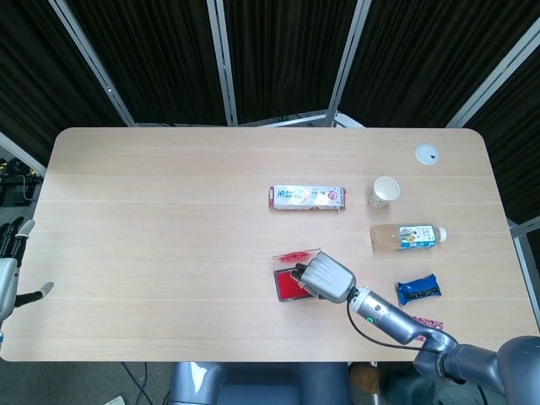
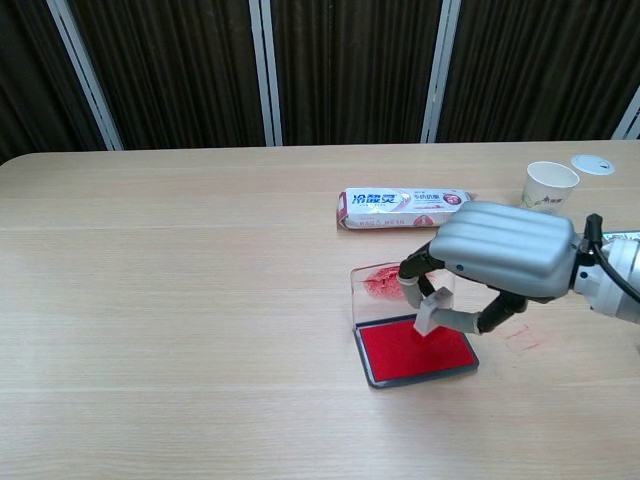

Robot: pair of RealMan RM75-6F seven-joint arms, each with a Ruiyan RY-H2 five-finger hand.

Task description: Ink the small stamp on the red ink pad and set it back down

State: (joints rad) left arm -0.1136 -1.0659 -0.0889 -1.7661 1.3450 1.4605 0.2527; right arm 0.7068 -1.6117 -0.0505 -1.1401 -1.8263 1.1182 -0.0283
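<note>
The red ink pad (image 2: 400,352) lies open at the table's centre right, its clear lid (image 2: 378,284) standing upright with red smears. My right hand (image 2: 500,250) hovers over the pad and pinches the small stamp (image 2: 433,309) by its white handle. The stamp is tilted, with its lower end just above the red surface. In the head view the right hand (image 1: 325,278) covers the right part of the ink pad (image 1: 288,287) and hides the stamp. My left hand (image 1: 10,274) hangs at the table's left edge, fingers apart and holding nothing.
A white and pink packet (image 2: 405,208) lies behind the pad. A paper cup (image 2: 548,187) and a white lid (image 2: 592,164) stand at the back right. A drink bottle (image 1: 407,236) and a blue packet (image 1: 418,288) lie right of the pad. A faint red mark (image 2: 522,338) shows on the wood.
</note>
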